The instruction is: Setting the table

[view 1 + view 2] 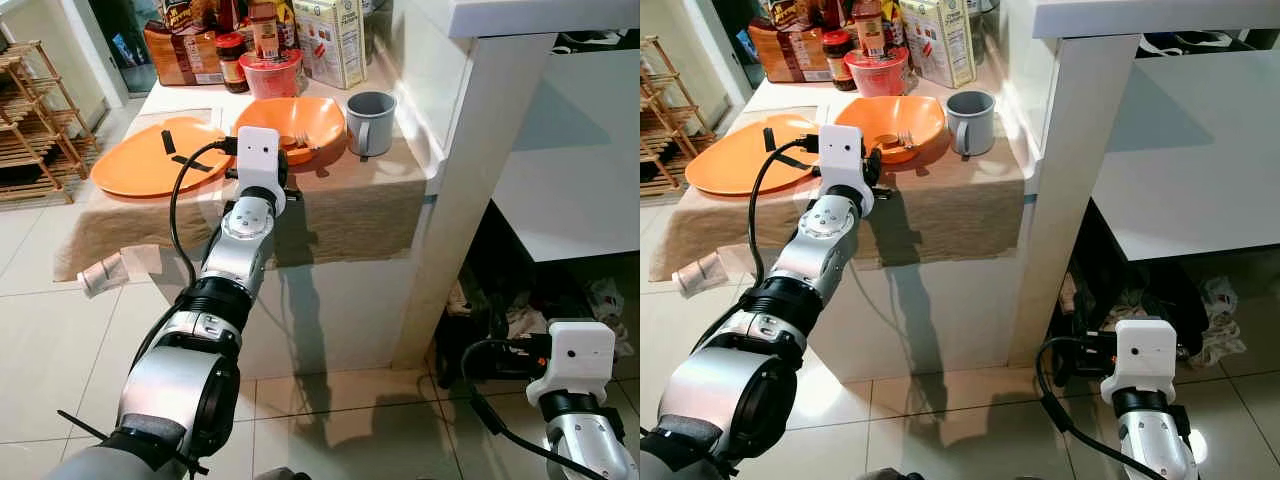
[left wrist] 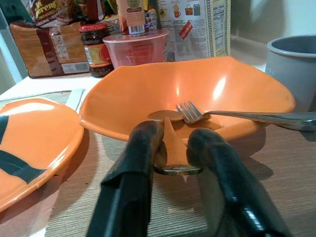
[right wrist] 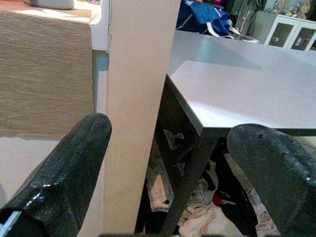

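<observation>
Your left end effector (image 2: 175,158) is reaching at near rim of orange bowl (image 2: 197,94), centre of frame, fingers (image 2: 133,182) clenching spoon (image 2: 170,148); its handle end is peeking out between them, its head visible beyond. Fork (image 2: 237,115) is lying in bowl, handle cut off at right edge. Orange plate (image 1: 150,160) is sitting upper left on bench (image 1: 350,210), grey mug (image 1: 370,122) just right of bowl. Right end effector (image 3: 173,163) is hanging low at lower right, fingers spread, gripping nothing.

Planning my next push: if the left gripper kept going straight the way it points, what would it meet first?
The left gripper would first meet the orange bowl's near rim; its fingers already straddle a spoon handle there. Depth is uncertain.
</observation>
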You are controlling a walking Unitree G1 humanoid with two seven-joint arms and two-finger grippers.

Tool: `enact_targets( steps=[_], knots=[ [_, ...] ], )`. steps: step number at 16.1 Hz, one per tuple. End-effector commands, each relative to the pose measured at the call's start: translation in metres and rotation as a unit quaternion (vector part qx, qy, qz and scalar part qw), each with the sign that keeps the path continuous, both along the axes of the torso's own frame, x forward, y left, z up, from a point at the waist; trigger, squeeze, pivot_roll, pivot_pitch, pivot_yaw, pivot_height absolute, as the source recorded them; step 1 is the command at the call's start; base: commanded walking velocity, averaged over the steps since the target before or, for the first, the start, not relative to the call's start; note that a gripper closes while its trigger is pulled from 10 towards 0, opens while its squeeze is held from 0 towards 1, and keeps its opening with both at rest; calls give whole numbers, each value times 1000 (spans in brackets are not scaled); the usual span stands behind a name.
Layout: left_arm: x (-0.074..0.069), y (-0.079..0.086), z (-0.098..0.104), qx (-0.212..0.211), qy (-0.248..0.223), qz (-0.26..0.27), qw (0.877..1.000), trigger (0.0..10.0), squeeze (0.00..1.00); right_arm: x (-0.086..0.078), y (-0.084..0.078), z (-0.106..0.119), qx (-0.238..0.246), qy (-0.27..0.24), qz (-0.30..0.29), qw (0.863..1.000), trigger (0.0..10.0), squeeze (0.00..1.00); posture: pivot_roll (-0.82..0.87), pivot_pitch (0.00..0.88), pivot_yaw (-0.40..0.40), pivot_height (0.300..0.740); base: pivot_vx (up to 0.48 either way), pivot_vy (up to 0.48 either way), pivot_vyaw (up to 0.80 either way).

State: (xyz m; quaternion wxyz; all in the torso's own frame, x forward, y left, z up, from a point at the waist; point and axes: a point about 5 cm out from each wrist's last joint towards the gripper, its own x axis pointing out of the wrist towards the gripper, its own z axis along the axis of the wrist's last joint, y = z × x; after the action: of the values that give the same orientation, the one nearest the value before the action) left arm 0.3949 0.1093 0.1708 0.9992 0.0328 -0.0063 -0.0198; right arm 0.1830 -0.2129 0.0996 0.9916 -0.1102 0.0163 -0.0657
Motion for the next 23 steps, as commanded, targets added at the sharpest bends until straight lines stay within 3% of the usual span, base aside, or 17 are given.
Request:
enact_targets(
  steps=[1,7,15,17,20,23],
  knots=[
    [-1,1,-1,2,1,5,1000,0,0,1,1,1,-2,3,4,1000,10000,0,-158,0,83,740,0,0,0],
    [0,0,4,-4,-13,-4,1000,0,0,3,0,-1,-4,4,4,1000,10000,0,-158,0,84,740,0,0,0],
    [-4,2,24,-27,-91,-19,995,0,0,6,0,-3,-7,5,9,1000,10000,0,-147,0,79,740,0,0,0],
    [-10,2,26,-16,-115,-33,993,0,0,7,1,-3,-6,3,8,1000,10000,0,-144,0,78,740,0,0,0],
    [-26,4,47,-32,-191,-46,980,0,0,8,-1,-3,-8,0,9,1000,10000,0,-124,0,64,740,0,0,0],
    [-32,5,39,-25,-183,-56,981,0,0,13,0,-2,-7,-6,12,1000,10000,0,-114,0,60,740,0,0,0]
  ],
)
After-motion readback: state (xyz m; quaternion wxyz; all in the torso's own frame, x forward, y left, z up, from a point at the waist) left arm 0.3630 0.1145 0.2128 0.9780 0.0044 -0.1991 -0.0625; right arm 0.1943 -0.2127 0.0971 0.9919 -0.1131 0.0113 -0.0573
